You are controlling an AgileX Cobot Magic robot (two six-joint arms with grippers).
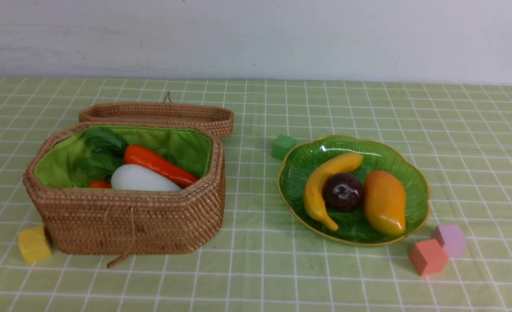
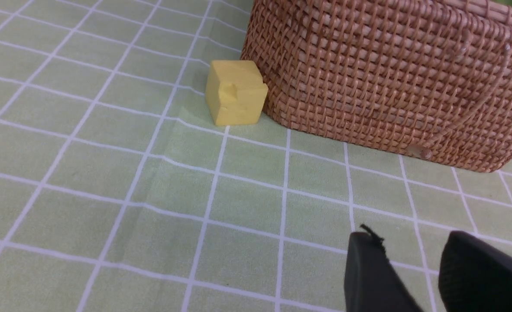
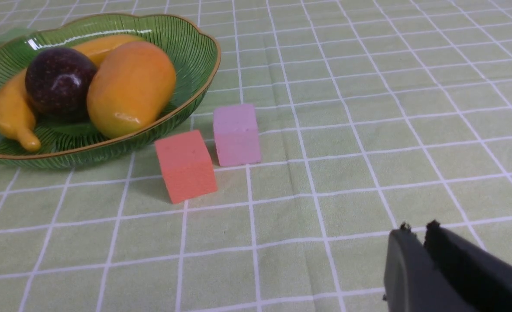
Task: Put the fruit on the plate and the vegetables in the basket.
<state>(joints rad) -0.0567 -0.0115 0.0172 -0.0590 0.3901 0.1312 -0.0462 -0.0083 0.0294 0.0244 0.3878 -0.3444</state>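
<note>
Hovering low over the tablecloth [image 1: 256, 268], my left gripper [image 2: 412, 251] had its jaws a bit apart, holding nothing, w/ the basket [image 2: 390, 78] and yellow cube [image 2: 235, 93] ahead. My right gripper [image 3: 417, 232] was pinched nearly closed, empty, near the orange cube [image 3: 186, 165] & pink cube [image 3: 236, 134]. Banana [image 1: 323, 186], plum [image 1: 342, 191], mango [image 1: 384, 202] lay on the plate [image 1: 295, 173]; carrot [image 1: 158, 165] & radish [image 1: 141, 178] sat in the basket.
</note>
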